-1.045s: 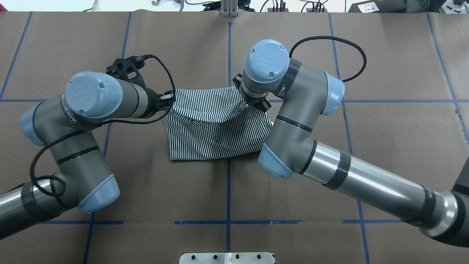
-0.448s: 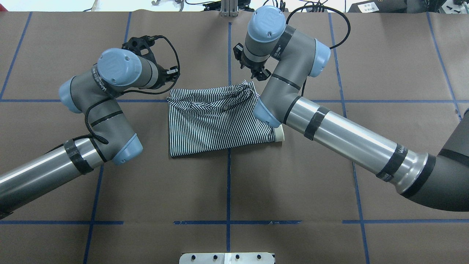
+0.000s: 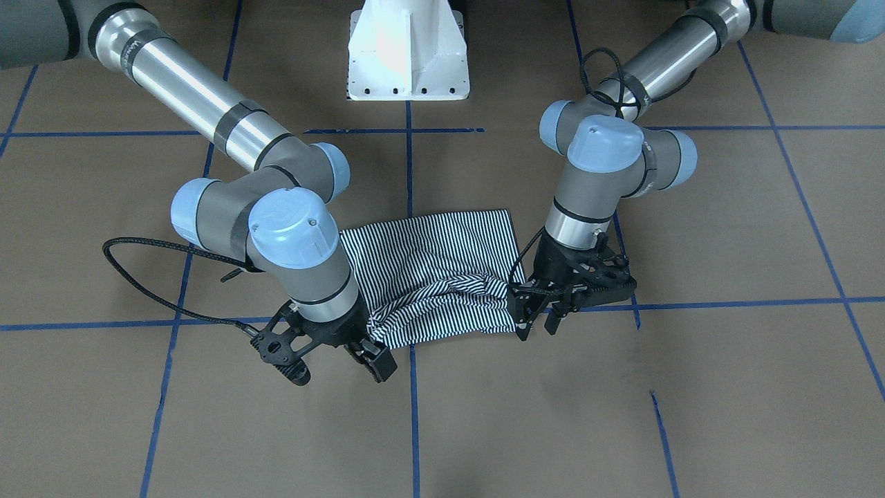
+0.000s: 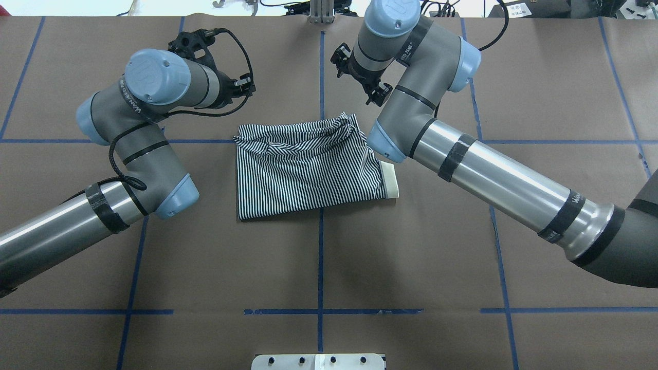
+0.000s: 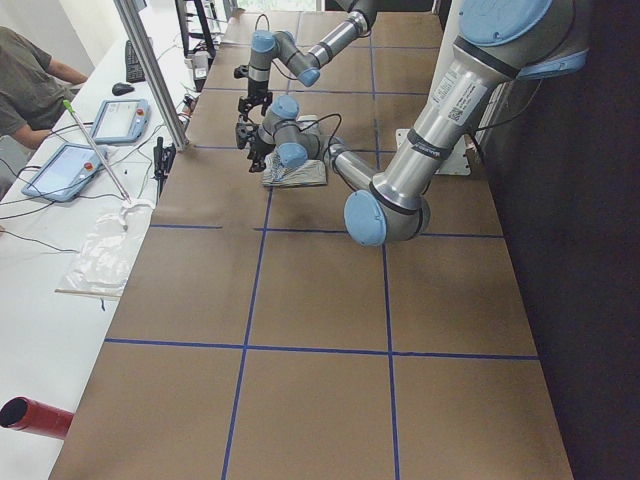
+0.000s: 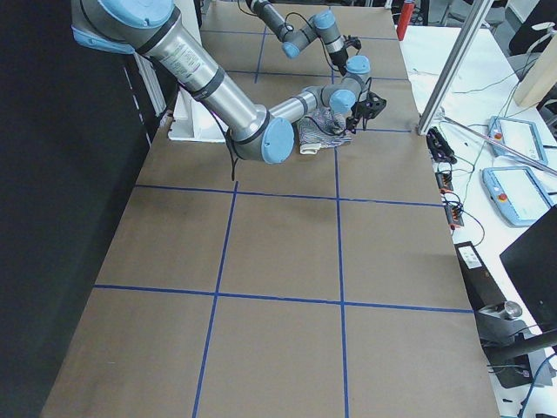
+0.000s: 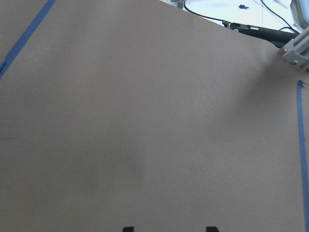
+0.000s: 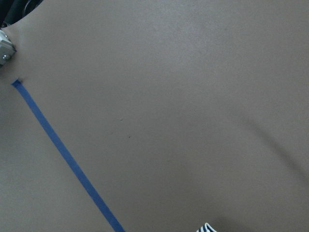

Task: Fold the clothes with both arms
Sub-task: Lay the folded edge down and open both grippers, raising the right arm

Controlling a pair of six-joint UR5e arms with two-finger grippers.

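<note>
Cloth lies folded at mid-bench: a thin-striped navy-and-white shirt [image 4: 308, 169] makes a rough rectangle on the brown paper-covered bench [image 4: 411, 267], astride the centre blue tape line [image 4: 321, 257]. Its near edge is flat and its far edge is rumpled into ridges. A plain cream collar [image 4: 391, 180] pokes out at the robot's right side of the fold.

Neither arm holds the shirt. The grey metal left arm [image 4: 139, 154] comes in low from the robot's left, its silver forearm rising to a sharply bent elbow. Its blue-capped wrist is turned so that the black jaws point inward, beyond the shirt's far left corner. Those jaws stand wide apart with nothing between them; the left wrist view shows both tips spread over bare paper.

The grey metal right arm [image 4: 493, 169] stretches its long silver forearm across from the robot's right. One blue joint cap hangs over the shirt's right edge, and the wrist folds up and away. Its black jaws sit past the far right corner, clear of the cloth, parted and empty.
</note>
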